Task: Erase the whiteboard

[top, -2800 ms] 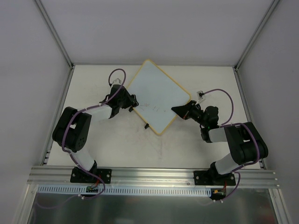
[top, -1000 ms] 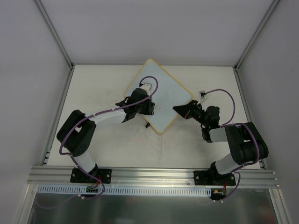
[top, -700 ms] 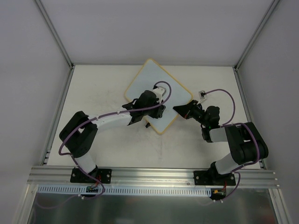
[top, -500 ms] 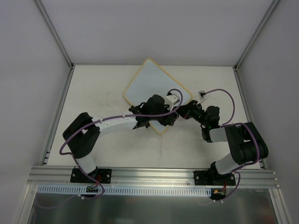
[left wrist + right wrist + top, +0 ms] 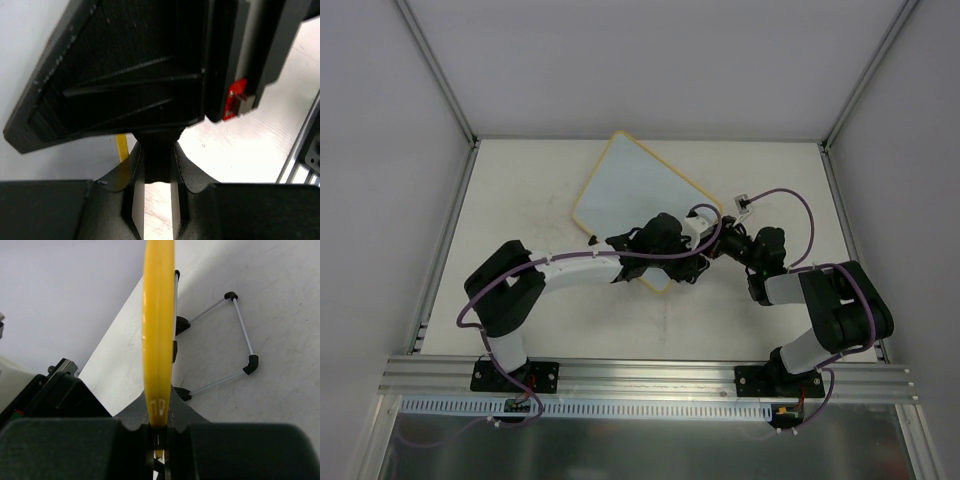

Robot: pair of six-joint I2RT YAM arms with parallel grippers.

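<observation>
Gripping the one whiteboard (image 5: pixel 630 188) rim: right pincer (image 5: pixel 159 421); left pincer (image 5: pixel 156 165), no.

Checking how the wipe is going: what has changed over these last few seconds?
The left pincer swept from the whiteboard left edge across its face to the near right corner, ending beside the right pincer. The whiteboard swung with it, its far and left corners shifting leftward. The right pincer stayed clamped on the yellow rim, and that arm barely moved.

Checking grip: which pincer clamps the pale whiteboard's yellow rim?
The right pincer: the pale whiteboard's yellow rim stands in its grip; the left pincer holds something black.
</observation>
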